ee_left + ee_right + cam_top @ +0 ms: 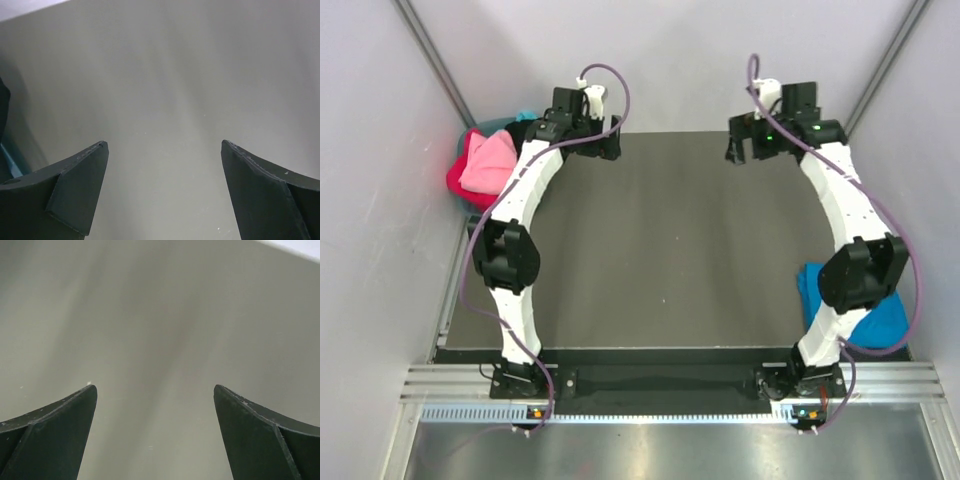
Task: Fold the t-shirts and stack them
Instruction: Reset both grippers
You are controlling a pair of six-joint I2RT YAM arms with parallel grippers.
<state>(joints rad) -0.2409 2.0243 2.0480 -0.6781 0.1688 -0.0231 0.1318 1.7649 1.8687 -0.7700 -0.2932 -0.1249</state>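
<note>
A light pink t-shirt (pixel 487 165) lies crumpled on a red t-shirt (pixel 460 182) in a pile at the far left, beside the table. A bright blue t-shirt (pixel 888 322) lies at the right edge of the table, partly hidden behind my right arm. My left gripper (pixel 610 140) is open and empty at the far left of the dark table (pixel 670 230); its wrist view (pixel 164 145) shows only bare surface between the fingers. My right gripper (pixel 740 148) is open and empty at the far right; its wrist view (pixel 155 387) shows only bare surface. Some black cloth shows in the pile.
A teal basket (pixel 525 115) peeks out behind the pink and red pile. Grey walls close in on the left, back and right. A metal rail (pixel 660 385) runs along the near edge at the arm bases.
</note>
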